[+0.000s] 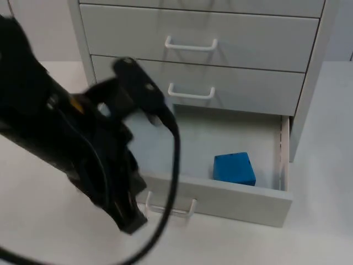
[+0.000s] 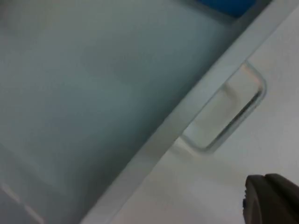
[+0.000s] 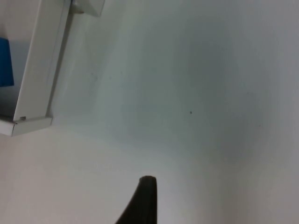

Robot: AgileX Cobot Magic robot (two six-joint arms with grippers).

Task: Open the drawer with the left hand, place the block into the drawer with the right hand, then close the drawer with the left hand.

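Note:
The bottom drawer (image 1: pixel 220 193) of the grey cabinet stands pulled out. A blue block (image 1: pixel 234 168) lies inside it, toward its right side and close behind the front panel. My left gripper (image 1: pixel 128 217) hangs low in front of that panel, just left of the white handle (image 1: pixel 168 210) and apart from it. In the left wrist view the handle (image 2: pixel 229 112) and the panel's top edge run diagonally, with a sliver of the block (image 2: pixel 229 5) beyond. My right gripper (image 3: pixel 144 205) hovers over bare table to the right of the drawer's corner (image 3: pixel 32 93); an edge of the block (image 3: pixel 3 60) shows there.
Two shut drawers with white handles (image 1: pixel 190 45) (image 1: pixel 190 93) sit above the open one. The cabinet's right side (image 1: pixel 309 99) rises beside the open drawer. White table top (image 1: pixel 325 221) spreads in front and to the right.

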